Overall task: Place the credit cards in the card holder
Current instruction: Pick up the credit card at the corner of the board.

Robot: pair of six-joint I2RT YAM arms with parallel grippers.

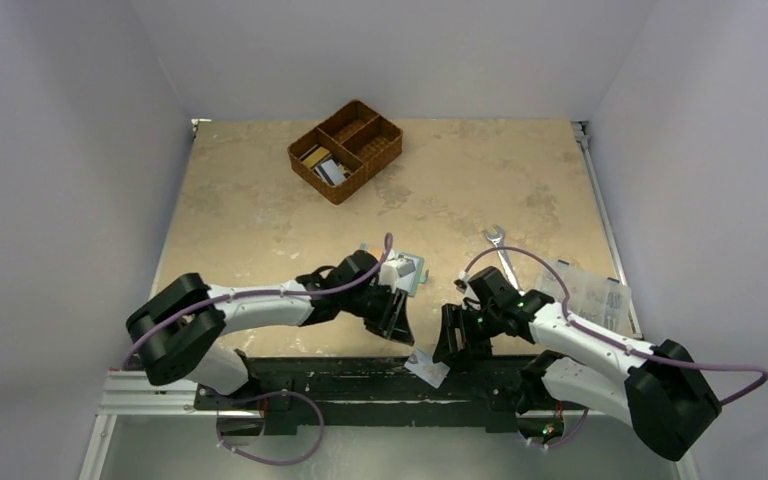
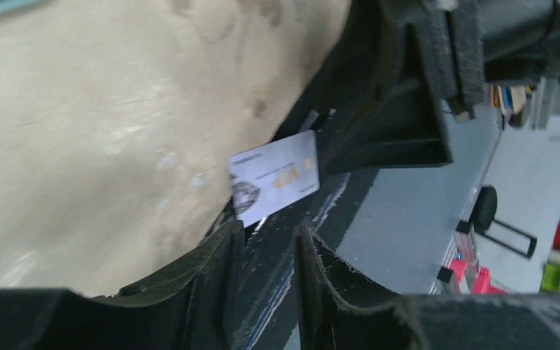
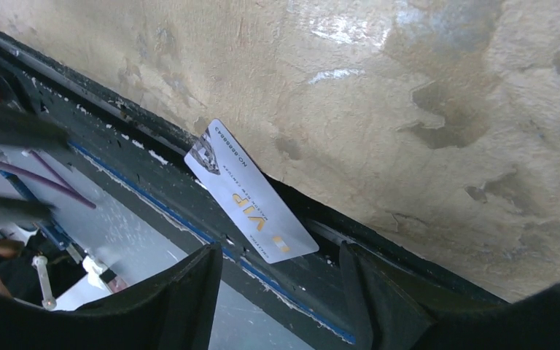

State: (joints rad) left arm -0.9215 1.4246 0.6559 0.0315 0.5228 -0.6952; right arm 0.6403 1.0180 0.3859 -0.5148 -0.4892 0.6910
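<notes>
A white card [image 1: 427, 367] printed "VIP" lies at the table's near edge, half over the black rail; it also shows in the left wrist view [image 2: 275, 177] and the right wrist view [image 3: 251, 195]. My left gripper [image 1: 397, 322] is open and empty just left of it, its fingertips [image 2: 227, 240] near the card's end. My right gripper [image 1: 450, 338] is open and empty just right of it, its jaws wide apart above the card. The teal card holder [image 1: 410, 273] lies behind the left gripper, partly hidden by it. More cards [image 1: 322, 165] lie in the basket.
The brown wicker basket [image 1: 368, 122] stands at the back centre. A silver wrench [image 1: 503, 255] lies right of centre. A clear plastic box [image 1: 592, 293] sits at the right edge behind the right arm. The black rail [image 1: 360, 378] runs along the near table edge.
</notes>
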